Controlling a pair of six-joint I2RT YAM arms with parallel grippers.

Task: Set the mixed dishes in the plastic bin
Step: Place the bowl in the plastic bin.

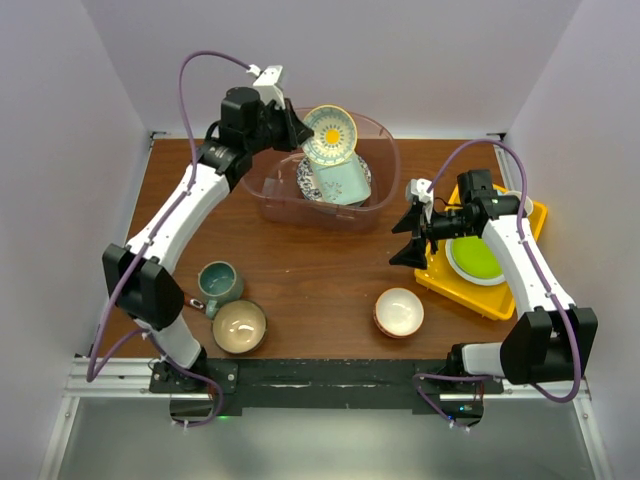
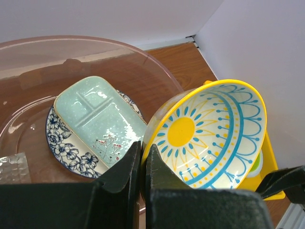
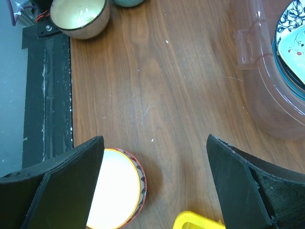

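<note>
My left gripper (image 1: 297,128) is shut on the rim of a yellow-and-blue sun-patterned bowl (image 1: 330,135), held tilted over the translucent plastic bin (image 1: 385,185); the pinch shows in the left wrist view (image 2: 143,153) on the bowl (image 2: 209,131). Inside the bin a mint square dish (image 2: 97,117) lies on a blue-patterned plate (image 2: 59,140). A teal mug (image 1: 218,282), a tan bowl (image 1: 239,326) and a red-rimmed white bowl (image 1: 398,312) stand on the table. My right gripper (image 1: 407,240) is open and empty, above the table right of the bin, with the white bowl (image 3: 114,188) below it.
A yellow tray (image 1: 520,265) at the right holds a lime-green plate (image 1: 475,258), under my right arm. The tray's corner (image 3: 195,222) shows in the right wrist view, with the bin wall (image 3: 259,71) at its upper right. White walls stand close on three sides.
</note>
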